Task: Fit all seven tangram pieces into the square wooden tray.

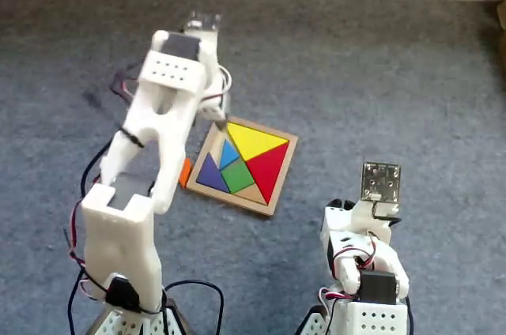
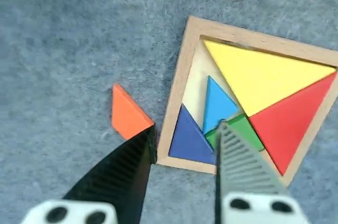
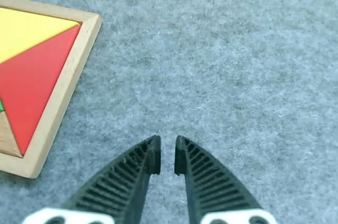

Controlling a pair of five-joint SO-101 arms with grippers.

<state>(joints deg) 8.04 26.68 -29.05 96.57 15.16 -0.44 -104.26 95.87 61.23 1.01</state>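
The square wooden tray [image 1: 281,180] lies mid-table and holds a yellow triangle [image 1: 253,141], red triangle [image 1: 269,167], light blue piece [image 1: 229,153], dark blue triangle [image 1: 209,174] and green piece [image 1: 238,178]. An orange parallelogram [image 2: 127,115] lies on the carpet just outside the tray's rim [image 2: 177,97]. My left gripper [image 2: 186,135] hangs open above that rim, one finger near the orange parallelogram, the other over the green piece [image 2: 244,128]. My right gripper [image 3: 166,154] is shut and empty over bare carpet, off the tray's [image 3: 68,89] other side.
Grey carpet covers the table all round. Bare wood shows in the tray beside the light blue piece [image 2: 216,105] and along the edge by the red triangle [image 3: 37,76]. The left arm [image 1: 154,137] stretches over the tray's left side.
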